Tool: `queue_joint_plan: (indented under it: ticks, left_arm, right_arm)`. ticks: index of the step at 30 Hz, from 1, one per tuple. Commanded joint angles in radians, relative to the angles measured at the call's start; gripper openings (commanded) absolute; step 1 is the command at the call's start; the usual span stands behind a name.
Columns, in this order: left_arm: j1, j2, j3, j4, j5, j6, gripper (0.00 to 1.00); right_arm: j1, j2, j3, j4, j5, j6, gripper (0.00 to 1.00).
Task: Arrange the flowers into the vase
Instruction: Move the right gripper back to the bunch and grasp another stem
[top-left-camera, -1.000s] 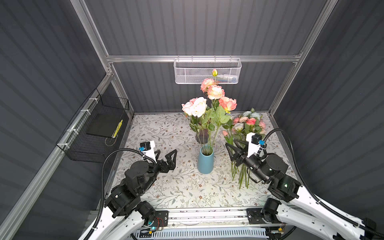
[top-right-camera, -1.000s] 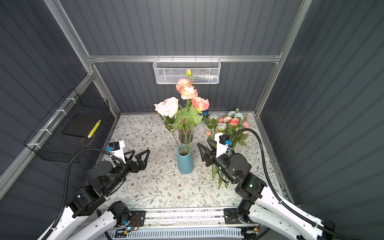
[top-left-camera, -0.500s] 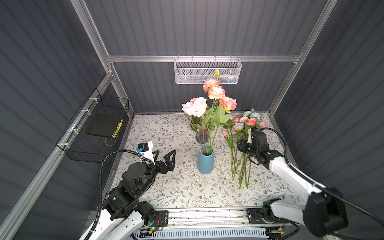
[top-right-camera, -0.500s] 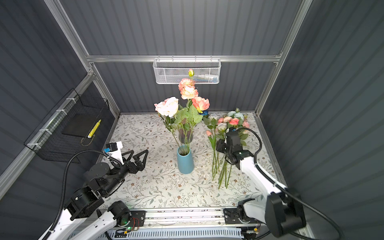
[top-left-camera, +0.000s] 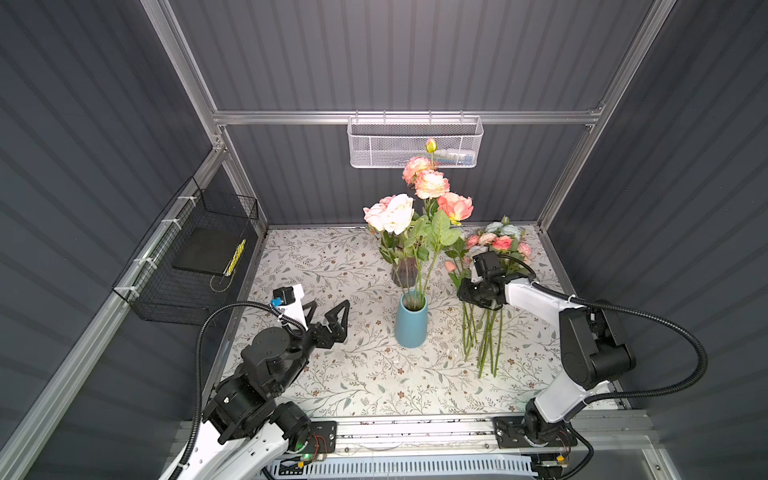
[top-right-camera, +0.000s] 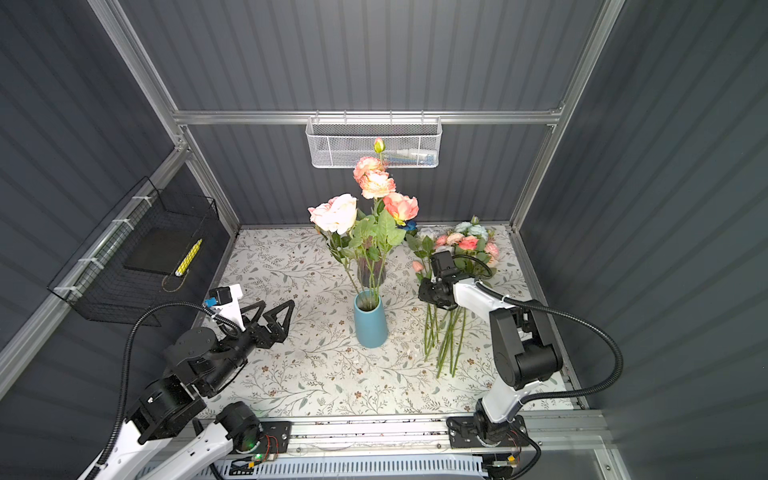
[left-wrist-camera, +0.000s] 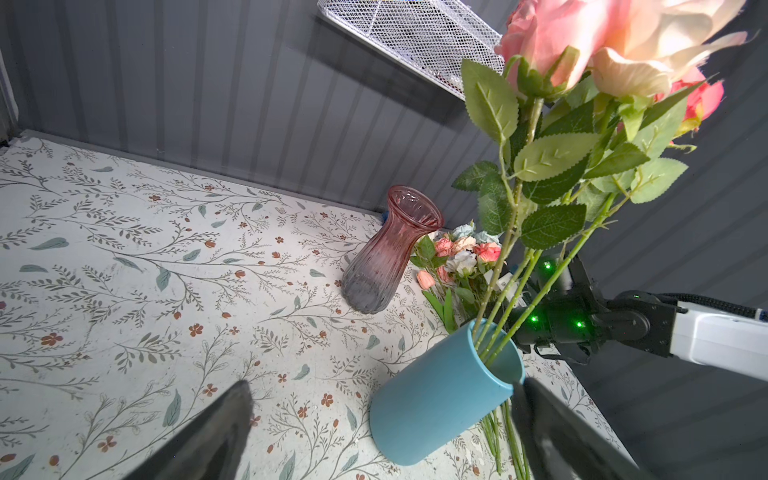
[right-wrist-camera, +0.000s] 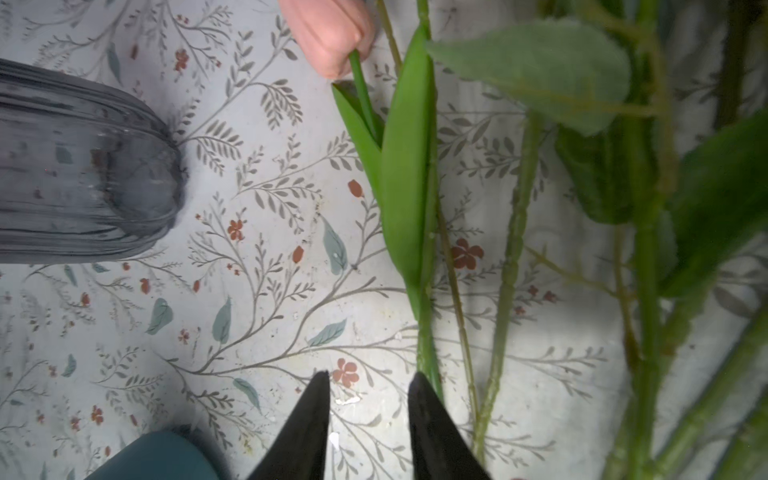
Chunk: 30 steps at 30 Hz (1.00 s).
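A matte blue cylindrical vase (top-left-camera: 410, 324) stands on the leaf-printed cloth (top-left-camera: 332, 266) holding long-stemmed, serrated-leafed pink and cream roses (top-left-camera: 397, 214), a ribbed pink glass vase (left-wrist-camera: 384, 257) behind it (greying toward its base). The other loose flowers (top-left-camera: 500, 242) lie flat at its right, under the right gripper (right-wrist-camera: 370, 386), whose tapered black jaws are narrowly parted on nothing, one tip beside a green stem (right-wrist-camera: 426, 332); the left gripper (top-left-camera: 329, 304) gapes wide, empty.

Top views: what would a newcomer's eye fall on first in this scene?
The tall roses standing in the blue vase at the middle of the table draw the eye first. To their right, a bundle of loose flowers lies on the table, and the right claw reaches down at its stems, jaws apart.
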Motion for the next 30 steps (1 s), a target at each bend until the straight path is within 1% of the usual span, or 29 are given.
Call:
queue_joint_plan:
  ticks: [1,3,7,15,20,25,30]
  left_arm:
    - [-0.005,-0.011,-0.007,-0.008,-0.011,0.012,1.0]
    - [-0.004,-0.011,-0.011,-0.005,-0.011,0.012,1.0]
    - [-0.004,-0.009,-0.01,-0.005,-0.011,0.012,1.0]
    - [-0.004,-0.008,-0.007,-0.008,-0.012,0.012,1.0]
    - [-0.003,-0.01,-0.01,-0.008,-0.013,0.012,1.0]
    - [-0.004,-0.009,-0.01,-0.007,-0.014,0.012,1.0]
    - [-0.004,-0.007,-0.01,-0.008,-0.013,0.011,1.0]
  right_arm:
    - [0.0,0.027,0.029,-0.051,0.063,-0.028,0.33]
    - [0.0,0.047,0.038,-0.059,0.076,-0.034,0.31]
    - [0.003,0.078,0.051,-0.054,0.054,-0.04,0.29]
    - [0.006,0.134,0.088,-0.073,0.076,-0.049,0.22]
    - [0.006,0.146,0.093,-0.074,0.085,-0.056,0.21]
    - [0.006,0.142,0.091,-0.074,0.088,-0.062,0.15]
    - [0.007,0.077,0.059,-0.053,0.089,-0.069,0.04]
